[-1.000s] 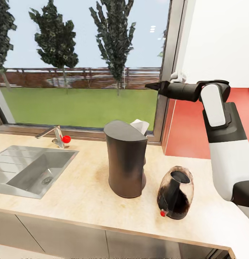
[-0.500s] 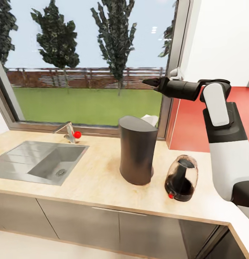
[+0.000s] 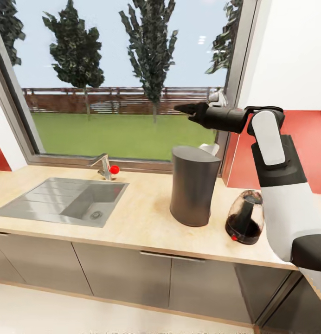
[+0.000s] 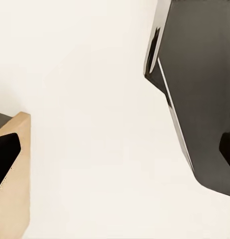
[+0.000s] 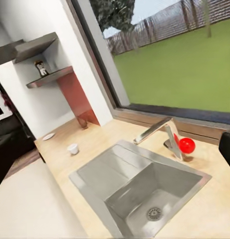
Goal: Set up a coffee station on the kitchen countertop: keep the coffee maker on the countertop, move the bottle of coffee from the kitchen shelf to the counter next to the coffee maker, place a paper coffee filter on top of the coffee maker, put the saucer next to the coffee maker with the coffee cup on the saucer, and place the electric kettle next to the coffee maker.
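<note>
You face a large window with trees and lawn outside, and below it runs the kitchen countertop (image 3: 132, 222), light beige, over dark grey cabinets. A steel sink (image 3: 67, 202) is set into it, with a tap (image 3: 105, 166) carrying a red knob at its back edge.

Your right gripper (image 3: 180, 109) is raised high in front of the window, the arm stretched out level across the head view. Its fingertips stand apart there, so the gripper is open, and nothing shows between them. Directly below and a little to the arm's side of those tips stands the coffee maker (image 3: 194, 185), a tall dark column on the counter. The paper coffee filter (image 3: 210, 149) shows as a bit of white at its top rear edge; whether it lies on the top or behind it is unclear. The electric kettle (image 3: 245, 217), clear dome on a black base with a red mark, stands just beside the coffee maker, under your right forearm.

Looking along the right gripper, past the sink, the far end of the counter holds the coffee cup (image 5: 72, 148) and, apart from it, the saucer (image 5: 48, 136). Above them the bottle of coffee (image 5: 42, 67) stands on the kitchen shelf (image 5: 50, 76).

The left wrist view gives a pale surface and dark panels; the state of your left gripper cannot be told.
</note>
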Tool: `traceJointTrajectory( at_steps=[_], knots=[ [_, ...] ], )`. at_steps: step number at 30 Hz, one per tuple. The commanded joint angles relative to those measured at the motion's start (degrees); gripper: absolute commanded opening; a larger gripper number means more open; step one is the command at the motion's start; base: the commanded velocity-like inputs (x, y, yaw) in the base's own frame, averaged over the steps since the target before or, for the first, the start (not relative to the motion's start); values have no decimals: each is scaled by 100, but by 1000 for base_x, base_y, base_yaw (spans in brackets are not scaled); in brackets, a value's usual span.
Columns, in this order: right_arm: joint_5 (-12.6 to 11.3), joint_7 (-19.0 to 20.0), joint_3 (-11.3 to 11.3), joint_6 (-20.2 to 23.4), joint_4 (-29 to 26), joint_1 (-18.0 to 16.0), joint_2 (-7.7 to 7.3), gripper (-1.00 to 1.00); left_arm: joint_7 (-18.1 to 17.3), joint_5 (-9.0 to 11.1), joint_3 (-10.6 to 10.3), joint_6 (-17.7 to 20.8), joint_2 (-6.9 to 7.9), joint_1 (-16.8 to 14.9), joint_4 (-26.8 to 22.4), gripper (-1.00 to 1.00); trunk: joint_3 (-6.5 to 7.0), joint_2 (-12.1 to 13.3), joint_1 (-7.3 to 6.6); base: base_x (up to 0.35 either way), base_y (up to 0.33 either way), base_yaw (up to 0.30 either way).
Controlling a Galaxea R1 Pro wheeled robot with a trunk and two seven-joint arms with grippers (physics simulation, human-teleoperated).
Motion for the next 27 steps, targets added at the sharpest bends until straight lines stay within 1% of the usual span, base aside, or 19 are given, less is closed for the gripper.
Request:
traceJointTrajectory(
  at_steps=[1, 2, 4, 6, 7, 8, 11, 17, 21, 23, 24, 25, 26, 27],
  knots=[
    [61, 58, 110, 12, -2, 66, 29, 100, 2, 42, 1, -3, 0, -3, -2, 100, -12, -13, 3, -92, 321, 0],
    [61, 59, 388, 11, -11, 187, 58, 100, 1, 42, 1, -7, 0, -3, -3, 100, -12, -13, 3, -88, 323, 0],
    [61, 60, 661, 11, -19, 232, 77, 100, 1, 42, 1, -8, 0, -3, -5, 100, -12, -13, 3, -87, 324, 0],
    [61, 64, 992, 11, -22, 256, 88, 100, 1, 32, 1, -8, -5, -3, -6, 100, -12, -13, 3, -92, 324, 0],
    [59, 78, 1279, 11, -23, 290, 92, 100, 5, 28, 1, -11, -7, -3, -6, 100, -12, -13, 3, -134, 317, 0],
    [57, 90, 1453, 11, -24, 327, 98, 100, 7, 29, 1, -10, -8, -3, -8, 100, -12, -13, 3, -166, 300, 0],
    [53, 106, 1733, 11, -24, 415, 122, 100, 14, 32, 1, -9, -8, -3, -10, 100, -12, -13, 3, -214, 268, 0],
    [52, 111, 1846, 11, -29, 546, 133, 100, 18, 33, 8, -9, -12, -3, -9, 100, -12, -13, 3, -269, 225, 0],
    [52, 111, 1899, 12, -21, 738, 137, 100, 22, 28, 9, -9, -21, -3, -12, 100, -12, -13, 3, -310, 114, 0],
    [52, 112, 1914, 11, -18, 907, 139, 100, 27, 26, 9, -9, -26, -8, -12, 100, -12, -13, 3, -329, 33, 0],
    [52, 112, 1922, 11, -17, 1052, 139, 100, 31, 28, 11, -9, -26, -10, -12, 100, -12, -13, 3, -334, 29, 0],
    [55, 112, 1967, 11, -15, 1204, 139, 100, 34, 35, 13, -9, -22, -12, -12, 100, -12, -13, 3, -334, 68, 0],
    [58, 112, 2090, 11, -3, 1358, 135, 100, 35, 39, 16, -9, -23, -16, -12, 100, -12, -13, 3, -305, 95, 0],
    [58, 112, 2142, 11, 1, 1412, 134, 100, 35, 39, 16, -9, -24, -17, -12, 100, -12, -13, 3, -286, 101, 0]
  ],
)
